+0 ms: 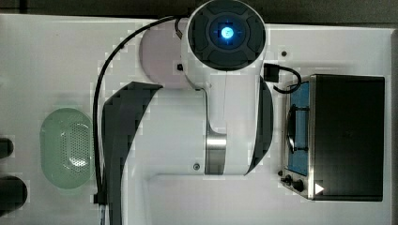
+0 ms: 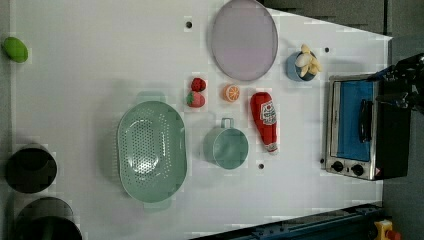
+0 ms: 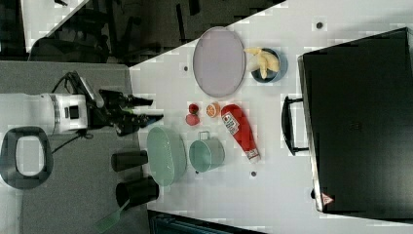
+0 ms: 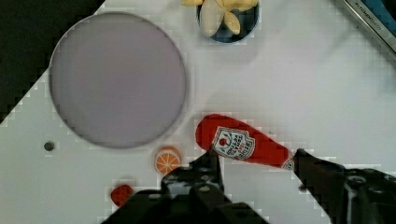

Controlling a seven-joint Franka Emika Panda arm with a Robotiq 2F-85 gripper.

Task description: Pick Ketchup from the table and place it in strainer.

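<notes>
Wrist view: hand [image 4: 254, 163] nearest the lens, 2 dark fingers [image 4: 205, 175] spread apart with nothing between them, hanging above the worktop [image 4: 299, 79]. Just past the fingertips lies the Ketchup [image 4: 243, 145], flat on its side; its white-and-dark shield label has print too small to read.

Left view, left to right: strainer [image 2: 151, 151] sits empty on the worktop; 2 strawberries [image 2: 196, 92]; teal cup [image 2: 227, 146]; orange slice [image 2: 231, 92]; then the Ketchup [image 2: 265, 121], long axis running up-down in the left view, cap end toward the left view's bottom, lying between cup and toaster oven [image 2: 357, 127], well apart from the strainer. A pale purple plate [image 2: 244, 39] lies above.

Right view: the bottle [image 3: 239, 126] lies diagonally. Top view: the arm [image 1: 225, 89] covers the middle; the strainer [image 1: 65, 147] shows at the top view's left.
</notes>
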